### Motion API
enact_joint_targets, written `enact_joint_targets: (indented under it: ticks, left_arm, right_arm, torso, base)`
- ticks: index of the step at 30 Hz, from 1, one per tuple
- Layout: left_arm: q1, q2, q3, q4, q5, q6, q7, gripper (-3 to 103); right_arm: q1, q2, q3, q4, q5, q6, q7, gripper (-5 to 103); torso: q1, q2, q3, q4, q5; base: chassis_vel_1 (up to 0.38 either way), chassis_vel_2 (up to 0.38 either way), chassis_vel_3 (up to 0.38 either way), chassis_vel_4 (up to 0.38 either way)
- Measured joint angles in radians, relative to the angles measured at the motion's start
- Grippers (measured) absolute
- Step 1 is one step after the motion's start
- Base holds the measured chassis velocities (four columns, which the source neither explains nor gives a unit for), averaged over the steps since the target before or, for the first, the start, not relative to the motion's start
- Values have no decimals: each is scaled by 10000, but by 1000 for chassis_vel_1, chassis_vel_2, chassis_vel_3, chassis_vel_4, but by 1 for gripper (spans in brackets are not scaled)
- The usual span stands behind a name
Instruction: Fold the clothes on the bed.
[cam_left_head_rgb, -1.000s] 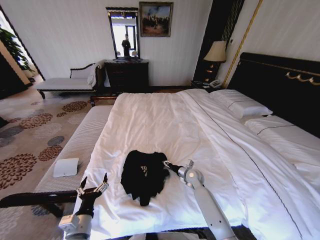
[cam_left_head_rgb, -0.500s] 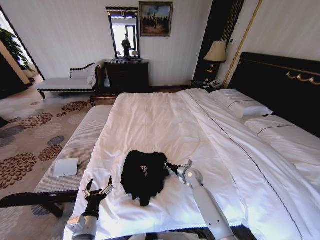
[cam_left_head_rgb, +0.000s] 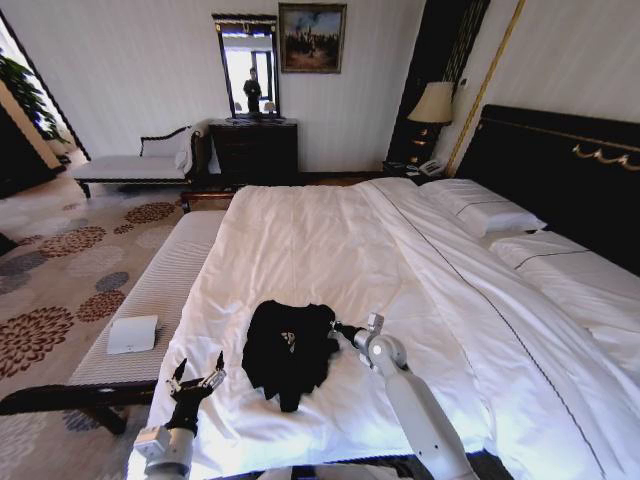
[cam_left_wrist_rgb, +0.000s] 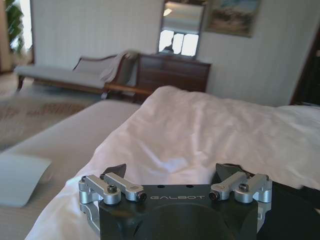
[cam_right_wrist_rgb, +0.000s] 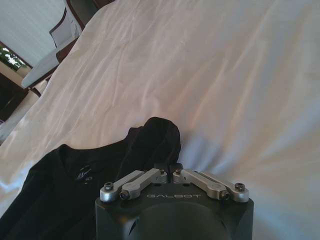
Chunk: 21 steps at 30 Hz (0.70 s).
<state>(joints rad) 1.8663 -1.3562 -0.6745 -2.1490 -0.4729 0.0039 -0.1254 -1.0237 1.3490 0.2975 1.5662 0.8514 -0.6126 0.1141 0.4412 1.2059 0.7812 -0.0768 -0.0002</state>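
Black T-shirt lies spread out on the white duvet of the bed, close to the foot edge and toward the bench-side edge, well apart from the pillows at the headboard end. A bit of white lettering shows on its chest; the cloth is mostly flat, uneven at its edges.

Right gripper sits at the shirt's edge on the side toward the bed's middle. In the right wrist view its fingers are drawn together on a raised fold of the black cloth (a small hump stands just ahead of the tips), the rest of the shirt spreading out to one side over the duvet.

Left gripper hovers at the bench-side edge of the bed near the foot corner, apart from the shirt. Fingers spread wide, nothing between them; the left wrist view shows both fingertips parted over white duvet.

Striped bench runs beside the bed, a small white box lying on it.
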Motion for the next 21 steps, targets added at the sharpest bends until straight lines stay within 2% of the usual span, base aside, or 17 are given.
enact_joint_targets:
  ticks: [1, 2, 3, 5, 6, 7, 10, 14, 17, 20, 21]
  left_arm:
    - [-377, 363, -138, 152, -882, 473, -214, 100]
    - [-377, 363, -138, 152, -882, 473, -214, 100]
    - [-792, 753, -219, 320, -1630, 810, -355, 100]
    - [-1272, 1223, -265, 565, -2355, 1106, -482, 100]
    - [-1807, 1710, -234, 865, -2939, 1330, -539, 100]
    - [-1807, 1710, -234, 865, -2939, 1330, -539, 100]
    - [-2761, 2558, 260, 1553, -3384, 1625, -458, 100]
    - [-3375, 2950, 962, 2059, -3489, 1685, -317, 100]
    - [-3751, 3058, 1444, 2325, -3625, 1716, -268, 100]
    - [-4424, 3105, 2299, 2919, -3817, 1765, -66, 100]
    - [-4424, 3105, 2299, 2919, -3817, 1765, -66, 100]
  right_arm:
    - [-9, -11, -52, 19, -100, 5, -4, 1]
    - [-9, -11, -52, 19, -100, 5, -4, 1]
    - [-21, -19, -97, 23, -183, 5, -3, 1]
    - [-34, -25, -136, 32, -243, 5, 3, 1]
    - [-56, -27, -169, 48, -269, -1, 30, 1]
    - [-56, -27, -169, 48, -269, -1, 30, 1]
    - [-128, -69, -165, 120, -280, -34, 118, 1]
    - [-227, -125, -70, 231, -274, -49, 152, 1]
    - [-274, -172, 0, 278, -265, -52, 159, 0]
    - [-320, -249, 95, 290, -254, -56, 164, 0]
    - [-320, -249, 95, 290, -254, -56, 164, 0]
  torso:
    - [0, 1, 0, 0, 0]
    - [0, 1, 0, 0, 0]
    - [0, 0, -1, -2, -2]
    - [0, 0, 0, -2, -2]
    - [0, 0, 0, -3, -1]
    - [0, 0, 0, -3, -1]
    - [1, 0, 1, -3, 0]
    - [0, -1, 1, -2, 0]
    - [1, 0, 0, -2, 0]
    - [1, 0, 0, -3, 2]
    - [1, 0, 0, -3, 2]
  base:
    - [0, 0, 0, 0]
    - [0, 0, 0, 0]
    - [0, 0, 0, 0]
    - [0, 0, 0, 0]
    - [0, 0, 0, 0]
    - [0, 0, 0, 0]
    - [0, 0, 0, 0]
    - [0, 0, 0, 0]
    - [0, 0, 0, 0]
    - [0, 0, 0, 0]
    - [0, 0, 0, 0]
